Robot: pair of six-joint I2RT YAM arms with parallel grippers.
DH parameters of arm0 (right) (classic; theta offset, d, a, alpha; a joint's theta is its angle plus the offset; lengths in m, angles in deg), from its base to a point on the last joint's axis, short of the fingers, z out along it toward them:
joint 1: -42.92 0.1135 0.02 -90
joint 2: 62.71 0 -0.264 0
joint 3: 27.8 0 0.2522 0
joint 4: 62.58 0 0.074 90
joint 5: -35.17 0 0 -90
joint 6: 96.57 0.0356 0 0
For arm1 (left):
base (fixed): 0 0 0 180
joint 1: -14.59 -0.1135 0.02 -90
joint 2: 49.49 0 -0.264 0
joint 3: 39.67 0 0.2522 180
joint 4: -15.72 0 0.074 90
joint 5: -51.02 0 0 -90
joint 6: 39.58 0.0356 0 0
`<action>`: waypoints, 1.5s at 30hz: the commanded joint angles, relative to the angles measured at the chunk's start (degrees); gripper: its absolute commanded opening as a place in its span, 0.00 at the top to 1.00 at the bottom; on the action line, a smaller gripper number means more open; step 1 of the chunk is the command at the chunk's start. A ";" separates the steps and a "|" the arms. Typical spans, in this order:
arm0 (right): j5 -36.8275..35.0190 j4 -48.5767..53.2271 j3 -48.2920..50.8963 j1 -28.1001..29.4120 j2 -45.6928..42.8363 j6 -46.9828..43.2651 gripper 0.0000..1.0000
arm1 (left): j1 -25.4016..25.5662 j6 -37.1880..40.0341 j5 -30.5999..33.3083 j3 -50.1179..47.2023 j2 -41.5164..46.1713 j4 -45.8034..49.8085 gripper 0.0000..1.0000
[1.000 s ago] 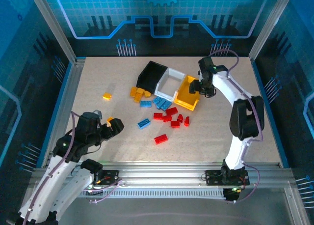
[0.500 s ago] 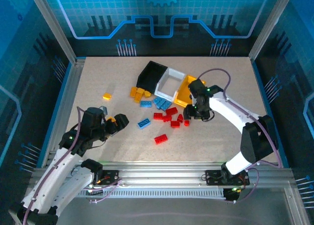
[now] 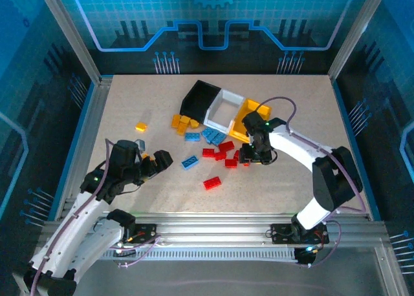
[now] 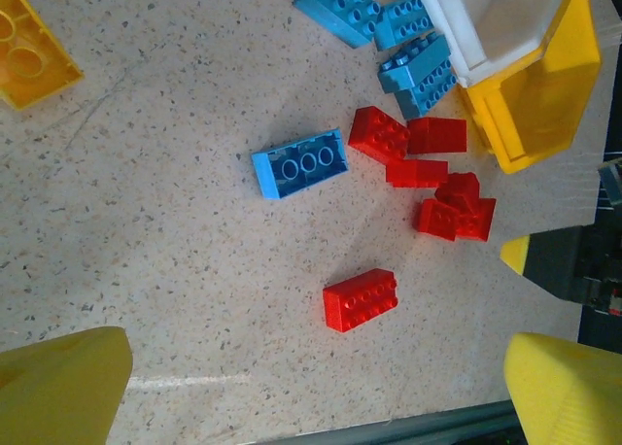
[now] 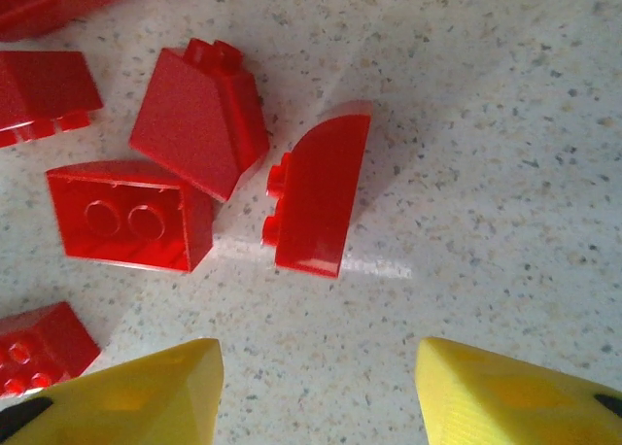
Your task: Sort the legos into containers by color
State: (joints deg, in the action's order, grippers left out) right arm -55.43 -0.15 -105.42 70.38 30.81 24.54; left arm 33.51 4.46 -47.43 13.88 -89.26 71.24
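The right pincer (image 5: 316, 367) was released, its two yellow tips spread wide and low over a red curved brick (image 5: 313, 202). This brick lay on the worktop (image 3: 291, 192) in front of the gap and was not touched. Just beside it lay a sloped red brick (image 5: 199, 119) and a flat red brick (image 5: 121, 217). The left pincer (image 4: 316, 367) was also released and held nothing. It hung above bare worktop, with a single blue brick (image 4: 299, 161) and a single red brick further out.

We judged the sorting as hardly begun. Every brick we could see lay on the worktop: the red group (image 3: 223, 152), the blue group (image 3: 210, 136), the orange group (image 3: 183, 123) and one orange brick (image 3: 140, 126) apart. The black bin (image 3: 194, 94), the white bin (image 3: 217, 119) and the yellow bin (image 3: 251, 138) stood touching in a row. The white bin looked empty; for the other two we could not tell.

The red group lay just beside the yellow bin, so the right pincer had little room there. The bare worktop on the right and toward the front rail (image 3: 213, 222) was open. The two pincers were well apart.
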 commanded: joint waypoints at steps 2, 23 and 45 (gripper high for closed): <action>0.53 -1.16 -2.01 0.88 3.90 0.88 0.44 | 0.02 2.14 -0.19 0.37 1.79 3.23 0.01; -2.71 -3.05 -5.16 0.92 11.66 1.63 0.63 | -0.22 1.29 0.69 -1.23 4.12 4.22 0.01; -0.50 6.27 -17.00 -4.85 1.10 -1.99 0.76 | -0.24 -2.10 -2.67 -3.49 0.48 -3.06 0.01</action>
State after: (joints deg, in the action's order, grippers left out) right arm -57.62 3.74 -118.84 68.15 31.29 23.95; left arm 33.47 3.70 -47.87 10.86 -86.92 71.10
